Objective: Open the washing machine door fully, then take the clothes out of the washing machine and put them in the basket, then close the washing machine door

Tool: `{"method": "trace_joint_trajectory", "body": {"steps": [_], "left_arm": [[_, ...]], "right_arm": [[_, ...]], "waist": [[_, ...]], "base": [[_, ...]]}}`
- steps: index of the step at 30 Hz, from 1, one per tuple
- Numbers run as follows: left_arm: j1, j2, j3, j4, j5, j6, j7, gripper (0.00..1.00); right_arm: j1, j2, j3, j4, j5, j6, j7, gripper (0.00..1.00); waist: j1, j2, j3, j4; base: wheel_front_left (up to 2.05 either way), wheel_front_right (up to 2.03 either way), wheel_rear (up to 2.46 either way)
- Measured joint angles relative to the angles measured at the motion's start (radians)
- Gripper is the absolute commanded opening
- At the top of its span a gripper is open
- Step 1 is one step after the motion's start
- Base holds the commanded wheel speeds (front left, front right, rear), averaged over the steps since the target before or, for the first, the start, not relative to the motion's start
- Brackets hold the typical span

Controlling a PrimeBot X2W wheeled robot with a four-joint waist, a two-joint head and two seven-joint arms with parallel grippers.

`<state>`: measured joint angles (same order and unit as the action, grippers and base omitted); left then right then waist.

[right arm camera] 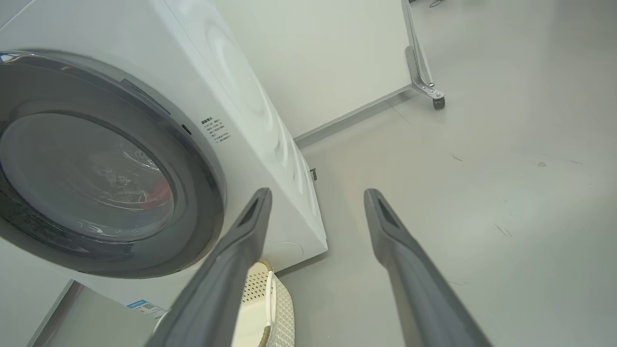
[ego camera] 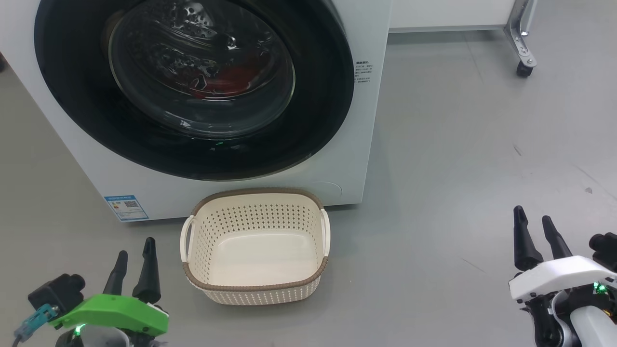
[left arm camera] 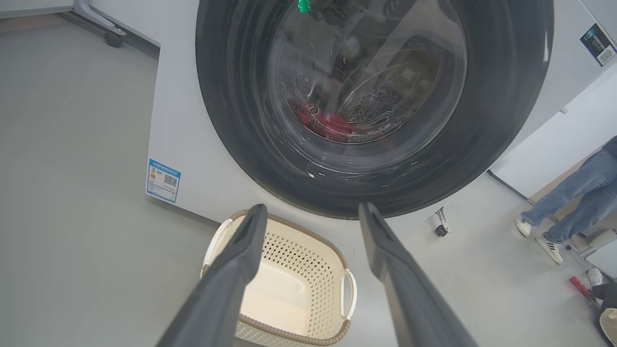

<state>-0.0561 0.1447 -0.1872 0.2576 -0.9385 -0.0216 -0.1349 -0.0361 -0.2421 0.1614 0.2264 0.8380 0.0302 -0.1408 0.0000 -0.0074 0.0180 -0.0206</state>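
I take the washing machine [ego camera: 368, 120] as my reference. Its big round black door [ego camera: 318, 115] sits closed, flat against the white front. Through the glass bowl I can see the perforated steel drum, and in the lower part of the drum lie the clothes [ego camera: 229, 79], a patch of red fabric. In the left wrist view the same red heap rests at the bottom of the drum behind the glass.

The basket [ego camera: 255, 193] stands on the grey floor just in front of the machine, below the door's lower edge, with its far rim close to the machine's base. I see nothing in it but its own cream bottom. A blue label [ego camera: 126, 207] is stuck on the machine's front at the lower corner, to the basket's left.

My left gripper [ego camera: 136, 246] hangs in front of the machine, near the basket's left handle, jaws spread wide and holding nothing. My right gripper [ego camera: 532, 213] hangs well off the machine's right side over bare floor, jaws also wide and empty.

Past the machine's far side, in the left wrist view, a person's legs [left arm camera: 573, 202] in jeans stand on the floor.
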Motion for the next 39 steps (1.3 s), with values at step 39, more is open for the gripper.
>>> {"method": "trace_joint_trajectory", "body": {"steps": [39], "left_arm": [[-0.013, -0.003, -0.082, 0.007, 0.499, 0.091, -0.114, 1.00]], "right_arm": [[-0.018, -0.013, 0.115, -0.021, -0.474, -0.087, -0.104, 1.00]], "waist": [[0.0000, 0.0000, 0.007, -0.011]], "base": [[0.00, 0.00, 0.00]]}}
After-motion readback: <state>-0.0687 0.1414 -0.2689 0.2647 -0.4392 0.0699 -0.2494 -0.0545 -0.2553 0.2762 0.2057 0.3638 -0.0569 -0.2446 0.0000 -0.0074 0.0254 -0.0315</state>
